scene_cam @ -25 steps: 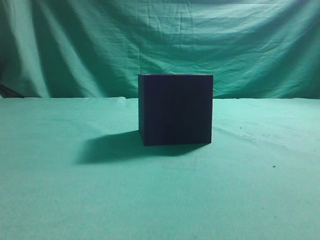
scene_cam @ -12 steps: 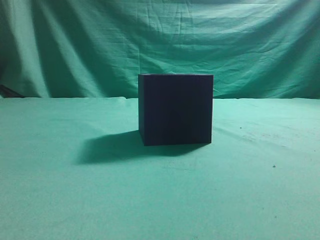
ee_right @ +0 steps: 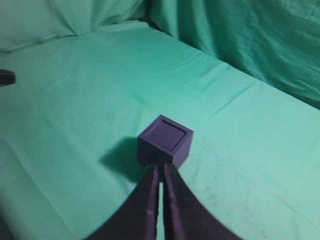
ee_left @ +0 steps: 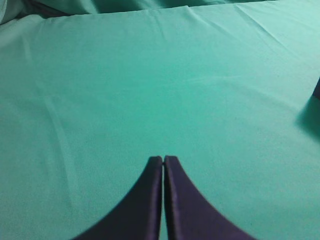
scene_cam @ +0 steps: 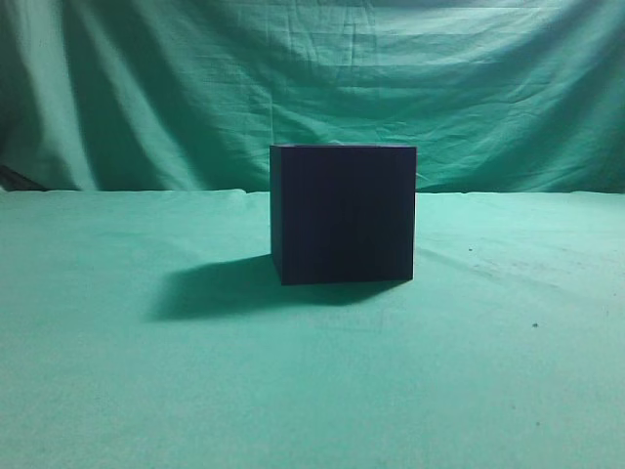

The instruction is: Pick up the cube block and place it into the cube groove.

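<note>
The large dark navy-black cube-shaped box (scene_cam: 343,215), its recessed square top filled flush, stands mid-table on the green cloth (scene_cam: 117,391), while the left gripper (ee_left: 163,159) and right gripper (ee_right: 160,166) hover empty, jaws pressed together.

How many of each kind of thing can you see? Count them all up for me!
Dark navy cube-shaped box: 1
Robot grippers, both shut: 2 (left gripper, right gripper)
Green tablecloth: 1
Green backdrop curtain: 1
Total: 5
</note>
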Robot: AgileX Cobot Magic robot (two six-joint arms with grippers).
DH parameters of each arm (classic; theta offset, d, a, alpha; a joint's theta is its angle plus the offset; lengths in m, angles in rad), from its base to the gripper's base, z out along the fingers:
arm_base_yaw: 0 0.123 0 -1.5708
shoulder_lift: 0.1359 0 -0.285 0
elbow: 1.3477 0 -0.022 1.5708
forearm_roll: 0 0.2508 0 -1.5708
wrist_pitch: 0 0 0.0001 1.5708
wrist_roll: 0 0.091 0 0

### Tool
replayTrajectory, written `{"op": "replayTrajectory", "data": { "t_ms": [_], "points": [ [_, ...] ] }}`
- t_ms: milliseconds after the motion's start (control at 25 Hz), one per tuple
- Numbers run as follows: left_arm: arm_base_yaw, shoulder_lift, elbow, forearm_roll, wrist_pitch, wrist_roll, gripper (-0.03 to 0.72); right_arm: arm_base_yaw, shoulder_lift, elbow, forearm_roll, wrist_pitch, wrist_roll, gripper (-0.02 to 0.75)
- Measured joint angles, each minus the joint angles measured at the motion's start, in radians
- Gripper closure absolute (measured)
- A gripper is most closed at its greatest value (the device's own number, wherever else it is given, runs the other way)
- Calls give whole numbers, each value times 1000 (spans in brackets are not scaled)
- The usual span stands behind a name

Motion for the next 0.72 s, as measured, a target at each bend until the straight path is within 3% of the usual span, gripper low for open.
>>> {"op": "replayTrajectory", "data": {
  "t_ms": [120,280,440,720],
  "points": [
    [0,0,0,0,0,0,688,-11,-15,0,47,-3,-20,738],
    [0,0,0,0,0,0,688,-107,-57,30,73,-60,-20,738],
    [0,0,0,0,0,0,688,-260,-126,132,74,-208,-21,738],
    [0,0,0,0,0,0,688,-572,-297,451,70,-467,-21,738]
  ]
}}
